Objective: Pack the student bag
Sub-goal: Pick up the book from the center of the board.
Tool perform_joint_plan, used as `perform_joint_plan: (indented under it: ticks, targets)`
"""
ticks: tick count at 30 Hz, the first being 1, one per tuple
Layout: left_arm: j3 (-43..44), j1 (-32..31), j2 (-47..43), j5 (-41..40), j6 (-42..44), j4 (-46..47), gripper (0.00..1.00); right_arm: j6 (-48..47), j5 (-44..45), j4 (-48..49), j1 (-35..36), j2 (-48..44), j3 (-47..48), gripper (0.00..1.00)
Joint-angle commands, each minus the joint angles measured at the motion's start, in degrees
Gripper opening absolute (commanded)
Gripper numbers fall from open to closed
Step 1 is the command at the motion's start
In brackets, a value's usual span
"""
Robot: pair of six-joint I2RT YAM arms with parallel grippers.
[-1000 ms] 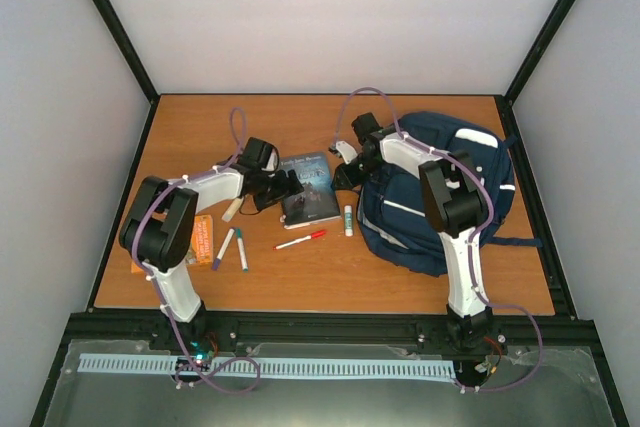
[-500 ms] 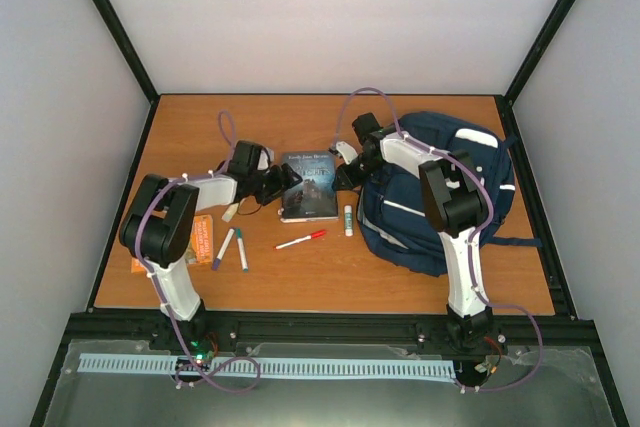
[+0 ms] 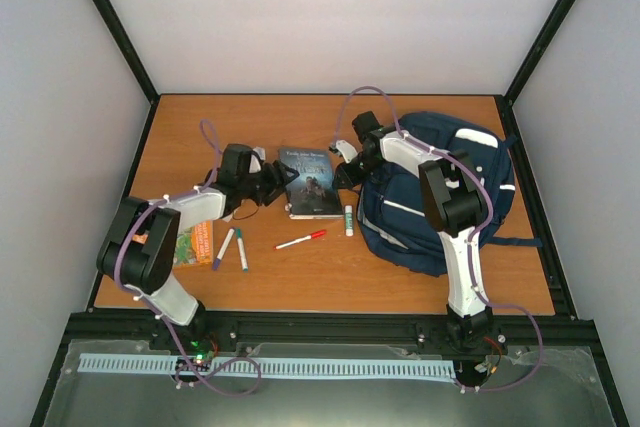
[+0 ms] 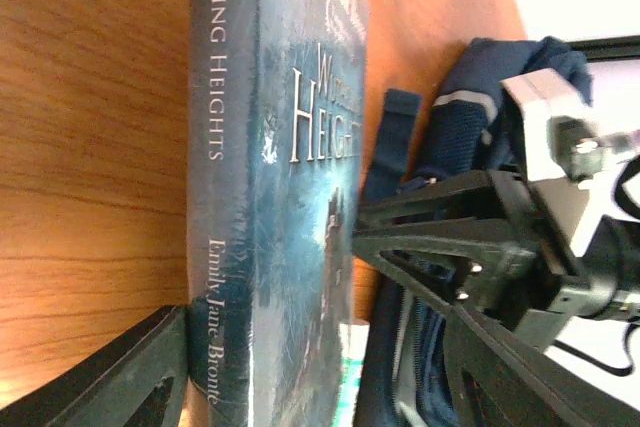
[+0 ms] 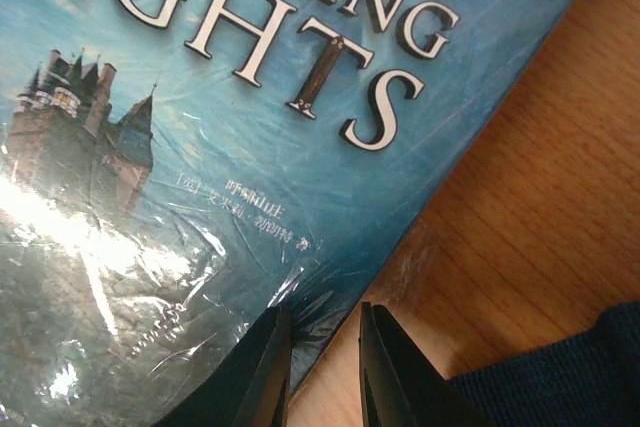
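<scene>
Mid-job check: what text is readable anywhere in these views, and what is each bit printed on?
"HERING HEIGHTS": book spine, start cut off by the frame.
"Emily Jane Brontë": same spine, further along.
"ERING" above "GHTS": book cover, title cut off by the frame.
Small line of characters under the title on the cover: too small to read.
Orange packet: its print is too small to read.

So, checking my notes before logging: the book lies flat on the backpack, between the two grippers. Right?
No. The top view shows the book flat on the table, left of the backpack, not on it. It is between the left gripper and right gripper.
</scene>
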Motion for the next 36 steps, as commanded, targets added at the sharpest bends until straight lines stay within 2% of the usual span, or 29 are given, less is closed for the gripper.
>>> perform_joint_plan:
  ticks: [1,6,15,20,30,36]
  targets:
    - [1.06,-2.24,-2.08,6.84,-4.73,9.62,0.7,-0.43,1.36,-1.42,3.3,4.94,-2.7,0.2]
    - [0.32,-2.82,-0.39,7.16,-6.28,9.0,0.63,-0.42,0.93,-1.57,3.3,4.55,-2.92,0.2]
    - [0.68,-4.7,0.88,7.35,-7.14,7.86,0.6,-0.3,0.7,-1.47,3.31,4.57,-3.08,0.21]
    - [1.06,-5.41,1.19,5.87,-7.03,6.9,0.54,-0.38,1.08,-1.5,3.29,4.25,-3.35,0.21]
    - [0.86,-5.4,-2.6,0.83,-4.88,2.15,0.34,-0.15,0.78,-1.67,3.13,2.98,-3.12,0.22]
    - [3.88,-5.25,-5.11,-2.88,0.32,-6.78,0.14,1.11,0.66,-2.26,2.58,-3.48,-2.24,0.27]
